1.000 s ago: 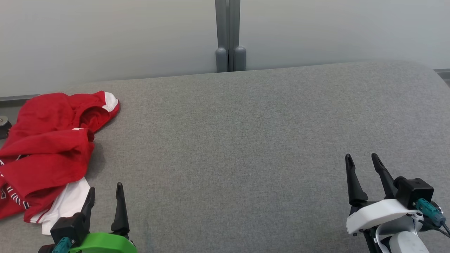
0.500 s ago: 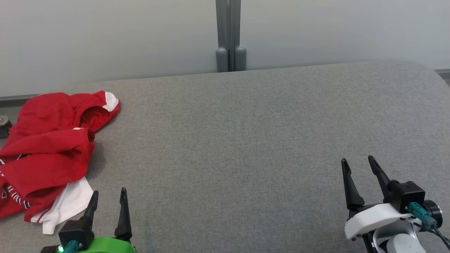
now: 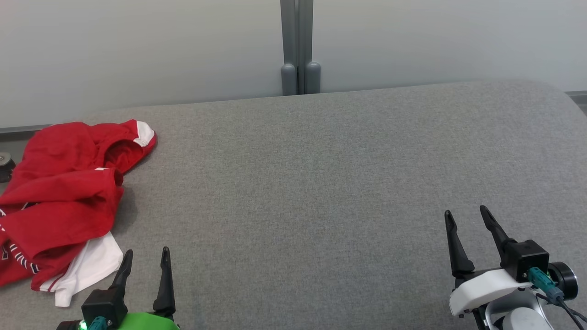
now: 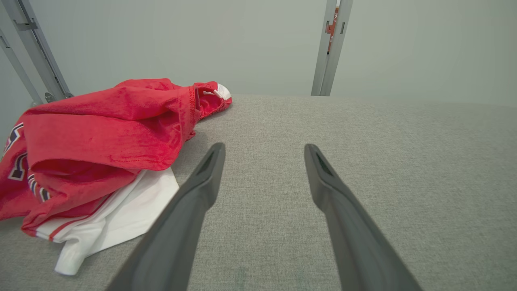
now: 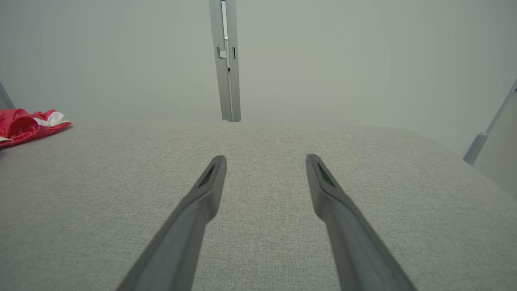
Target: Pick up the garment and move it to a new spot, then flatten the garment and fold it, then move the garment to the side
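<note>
Left gripper (image 3: 147,250) wears a green shell, right gripper (image 3: 465,210) white; both have black fingers (image 3: 164,279).

No text can be read. The red garment (image 4: 101,121), crumpled just left of the left gripper (image 4: 264,146), shows scraps of dark-edged white lettering (image 4: 17,171) among its folds, too creased to make out.

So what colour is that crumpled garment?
The garment is red with white parts, clearest in the left wrist view.

A garment (image 3: 64,197) being carried by a grey desk (image 3: 321,183)
It is being supported in a heap at the left edge, red over white.
</note>
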